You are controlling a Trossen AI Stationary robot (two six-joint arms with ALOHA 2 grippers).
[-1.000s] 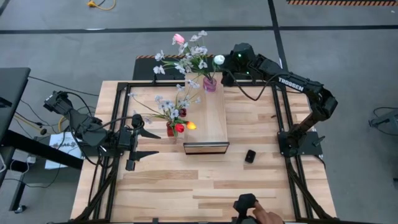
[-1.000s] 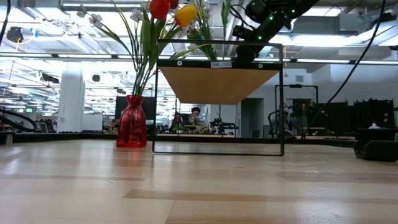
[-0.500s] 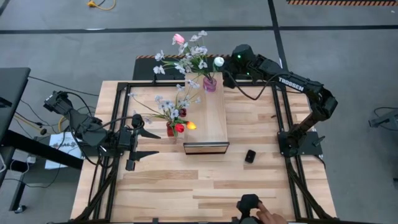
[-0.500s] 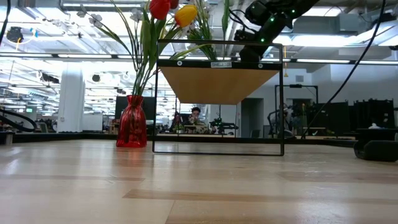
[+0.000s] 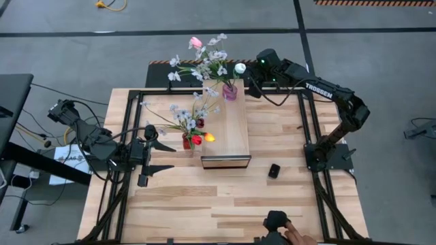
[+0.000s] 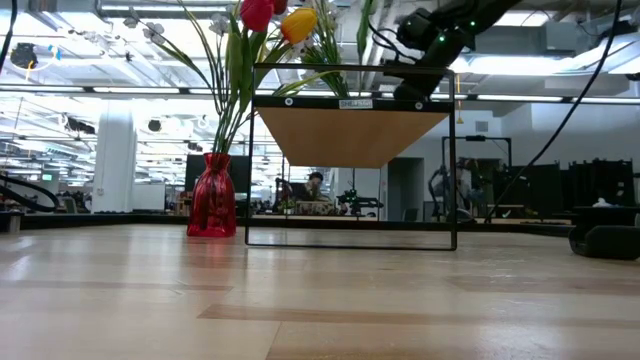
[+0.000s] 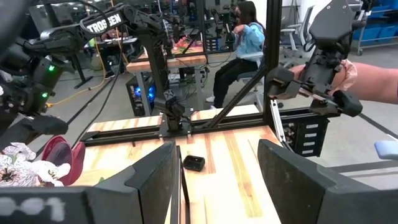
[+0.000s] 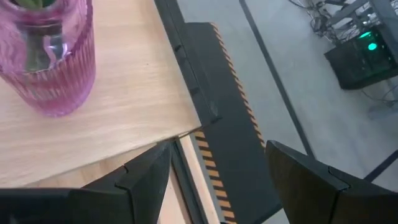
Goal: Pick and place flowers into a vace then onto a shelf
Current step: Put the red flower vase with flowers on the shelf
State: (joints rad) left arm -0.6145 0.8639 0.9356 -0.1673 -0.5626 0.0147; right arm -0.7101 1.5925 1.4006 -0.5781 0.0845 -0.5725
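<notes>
A ribbed pink vase (image 5: 229,92) with pale blossoms and a pink tulip (image 5: 204,62) stands on the far end of the light-wood shelf (image 5: 228,133). In the right wrist view the vase's base (image 8: 46,56) rests on the plank (image 8: 124,106). A red vase (image 5: 187,141) with red and yellow tulips (image 6: 275,15) stands on the table left of the shelf. My right gripper (image 5: 249,83) hovers open beside the pink vase at the shelf's far right corner, with nothing between its fingers (image 8: 214,180). My left gripper (image 5: 167,157) waits open at the table's left, pointing level.
A small black block (image 5: 274,170) lies on the table right of the shelf's near end. A person's hand with a black hand-held device (image 5: 279,224) is at the near edge. Black frame rails (image 5: 310,116) border the table.
My right gripper has tipped further down and drifted a little toward the table's right edge, away from the pink vase, staying open. The person's hand at the near edge has shifted slightly rightward.
</notes>
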